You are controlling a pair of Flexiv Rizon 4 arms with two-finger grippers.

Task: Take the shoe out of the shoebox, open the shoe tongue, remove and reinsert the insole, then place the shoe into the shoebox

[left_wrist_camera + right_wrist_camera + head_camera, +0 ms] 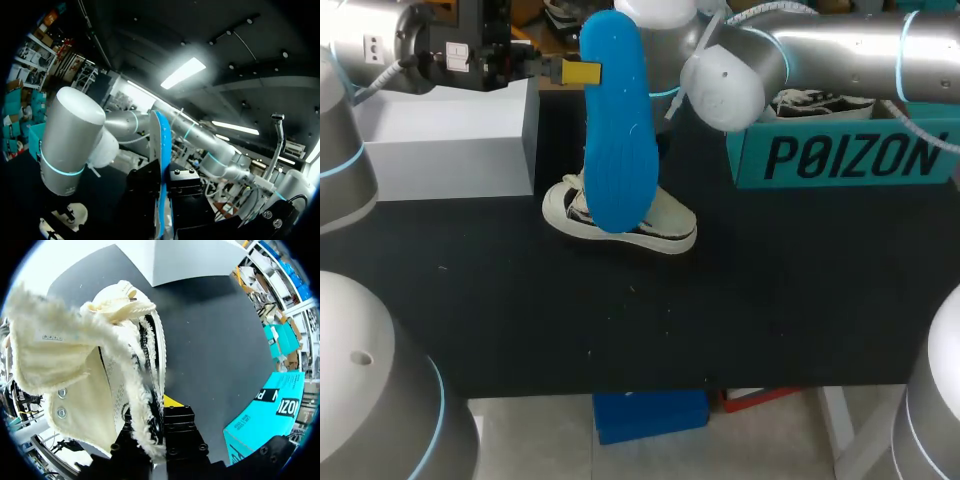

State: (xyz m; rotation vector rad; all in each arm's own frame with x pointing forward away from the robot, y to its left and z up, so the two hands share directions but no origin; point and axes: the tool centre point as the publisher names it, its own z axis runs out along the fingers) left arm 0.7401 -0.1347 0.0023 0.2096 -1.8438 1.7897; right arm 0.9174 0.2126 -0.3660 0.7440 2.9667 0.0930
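Head view: your left fingers (582, 72) clench the insole (617, 130), lifted clear above the shoe (665, 228). The shoe lies toward the counter's (770, 300) far edge, outside the shoebox (845, 158).

Left wrist view: the insole stands edge-on between the fingers.

Right wrist view: your right fingers (172, 401) grasp the shoe's frayed collar.

Reinserting and boxing remain, I judge.
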